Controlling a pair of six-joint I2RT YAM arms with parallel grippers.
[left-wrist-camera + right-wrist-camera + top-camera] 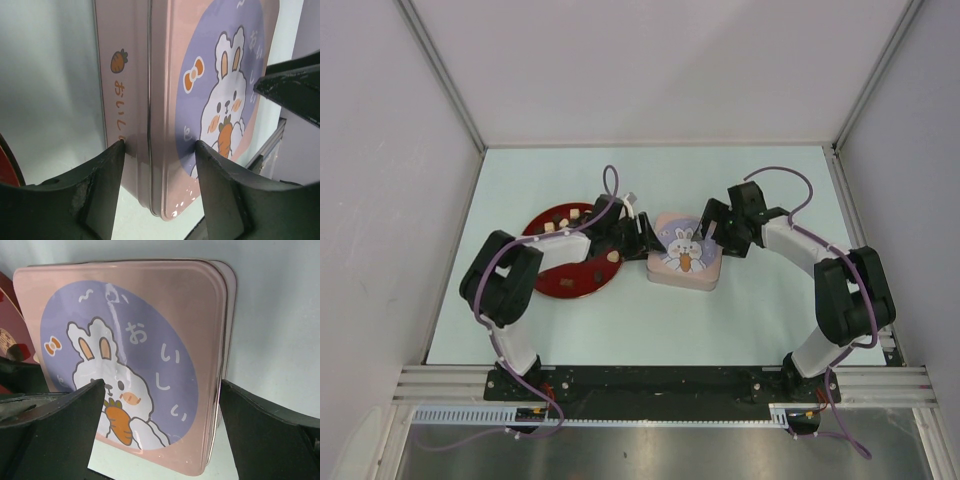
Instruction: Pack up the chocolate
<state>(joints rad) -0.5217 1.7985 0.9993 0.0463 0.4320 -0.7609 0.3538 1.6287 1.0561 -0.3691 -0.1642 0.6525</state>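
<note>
Brown and cream-white bite-size chocolate pieces (563,222) lay on round red plate (565,287) left of left claw (160,146): probably light, smeary, pinch by sides. Left claw straddled edge of pink square metal tin (685,258), grip unclear; right claw (162,385) released.

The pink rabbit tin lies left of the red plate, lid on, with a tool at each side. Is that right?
No: the pink rabbit tin lies right of the red plate, not left, as the top external view shows. Its lid is on, with the left tool and right tool at its sides.
</note>
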